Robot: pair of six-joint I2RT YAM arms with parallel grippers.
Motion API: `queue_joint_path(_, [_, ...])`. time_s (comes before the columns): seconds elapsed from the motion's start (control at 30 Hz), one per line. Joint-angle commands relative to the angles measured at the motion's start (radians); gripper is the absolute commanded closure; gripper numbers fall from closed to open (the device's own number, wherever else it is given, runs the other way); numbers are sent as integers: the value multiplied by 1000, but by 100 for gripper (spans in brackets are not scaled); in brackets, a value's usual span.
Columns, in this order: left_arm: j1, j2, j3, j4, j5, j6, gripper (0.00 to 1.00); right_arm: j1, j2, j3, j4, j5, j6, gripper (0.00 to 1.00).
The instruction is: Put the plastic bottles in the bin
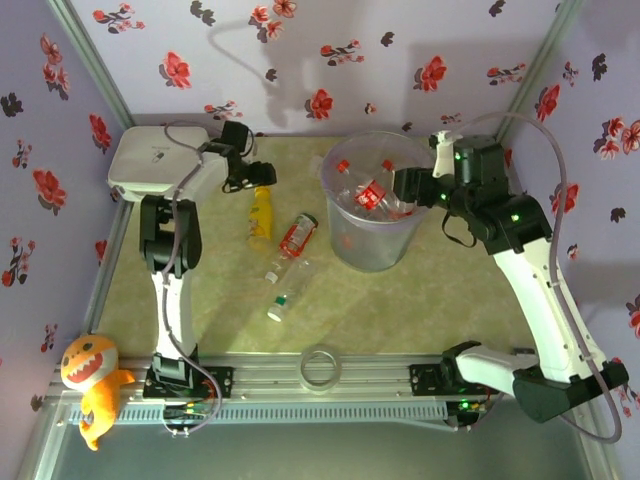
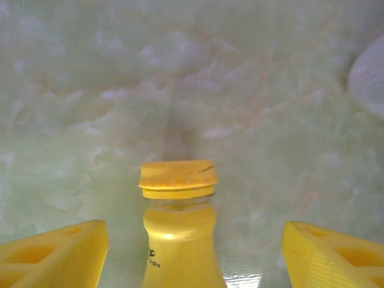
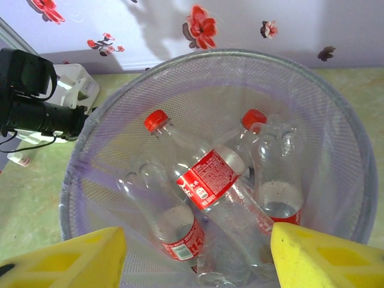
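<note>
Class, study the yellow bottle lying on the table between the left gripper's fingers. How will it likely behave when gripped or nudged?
The yellow bottle lies on its side and looks round, so a nudge would probably roll it. Its glossy, waisted body may slip between the fingers. Being opaque, its fill is hidden; capped, it likely resists squeezing somewhat.

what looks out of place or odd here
Nothing looks spilled or broken. An orange plush toy sits at the near left corner and a clear tape ring on the near rail; neither is a bottle. Several plastic bottles lie on their sides on the green tabletop.
</note>
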Motion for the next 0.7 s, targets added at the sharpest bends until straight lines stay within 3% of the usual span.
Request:
queue_joint_path(0.0, [1, 26, 25, -76, -22, 41, 24, -8, -9, -16, -16, 35, 0, 33])
queue_joint_path(0.3, [-1, 55, -34, -44, 0, 24, 31, -8, -2, -15, -10, 26, -3, 33])
queue_joint_path(0.67, [1, 54, -54, -14, 3, 3, 51, -8, -1, 2, -21, 23, -12, 33])
